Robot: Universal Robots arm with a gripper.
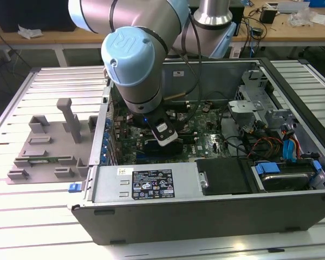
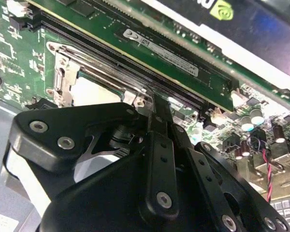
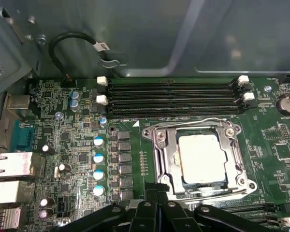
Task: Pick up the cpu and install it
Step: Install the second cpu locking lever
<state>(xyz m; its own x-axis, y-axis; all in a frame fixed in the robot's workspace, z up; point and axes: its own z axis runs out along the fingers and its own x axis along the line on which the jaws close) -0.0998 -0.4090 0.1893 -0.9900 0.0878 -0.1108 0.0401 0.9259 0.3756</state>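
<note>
The cpu (image 3: 202, 158), a pale silver square, lies flat inside the metal-framed motherboard socket (image 3: 160, 145), and the frame is down around its edges. It also shows as a pale patch (image 2: 94, 92) in the second wrist view. My gripper (image 3: 157, 189) stands low over the board at the socket's edge, just beside the cpu. Its black fingers (image 2: 159, 125) are drawn together to a narrow tip, shut with nothing seen between them. In the exterior view my arm (image 1: 135, 59) reaches down into the open computer case (image 1: 206, 211).
Empty memory slots (image 3: 174, 96) run alongside the socket, and one memory stick (image 2: 159, 46) and a graphics card (image 2: 241, 29) lie close by. The grey plastic fixture (image 1: 49, 146) stands on the table at the exterior view's left. Drive bays and cables (image 1: 281, 146) crowd the case's right.
</note>
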